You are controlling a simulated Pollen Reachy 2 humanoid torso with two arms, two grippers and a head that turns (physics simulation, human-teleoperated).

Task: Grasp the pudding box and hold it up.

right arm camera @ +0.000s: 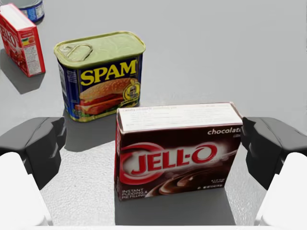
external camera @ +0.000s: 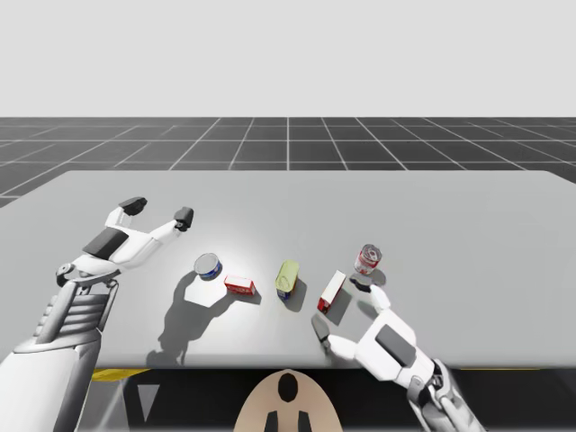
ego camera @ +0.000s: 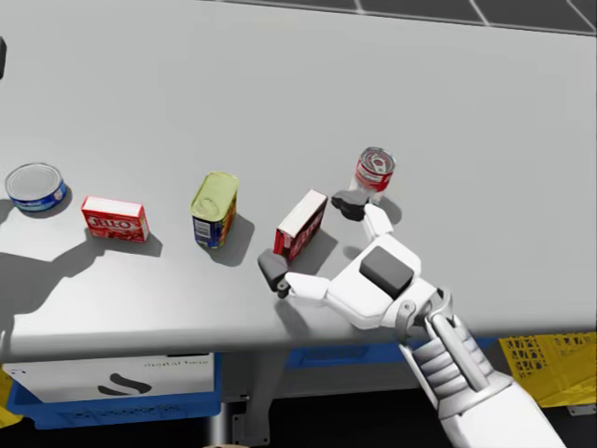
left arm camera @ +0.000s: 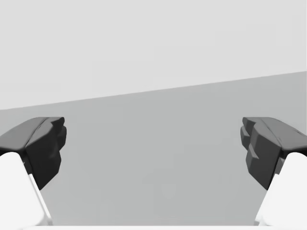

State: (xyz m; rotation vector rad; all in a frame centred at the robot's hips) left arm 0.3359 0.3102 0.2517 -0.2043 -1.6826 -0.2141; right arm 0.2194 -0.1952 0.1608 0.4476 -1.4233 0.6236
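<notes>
The pudding box (external camera: 331, 290) (ego camera: 300, 224) is dark brown and red with a white top, and it stands on its long edge on the grey table. In the right wrist view the pudding box (right arm camera: 177, 153) sits between the fingers of my right gripper (right arm camera: 153, 148). One finger is close against the box's end and the other stands well apart, so the gripper is open. My right gripper (external camera: 340, 307) (ego camera: 310, 239) is low, near the table's front edge. Far to the left, my left gripper (external camera: 158, 211) (left arm camera: 153, 148) hangs open over bare table with nothing between its fingers.
A blue rectangular can with a yellow-green lid (external camera: 287, 278) (ego camera: 215, 208) (right arm camera: 100, 72) stands just beyond the pudding box. Further left lie a small red box (external camera: 239, 285) (ego camera: 115, 218) and a flat blue can (external camera: 208, 266). A red and white round can (external camera: 367, 259) (ego camera: 374, 171) is beside one right finger.
</notes>
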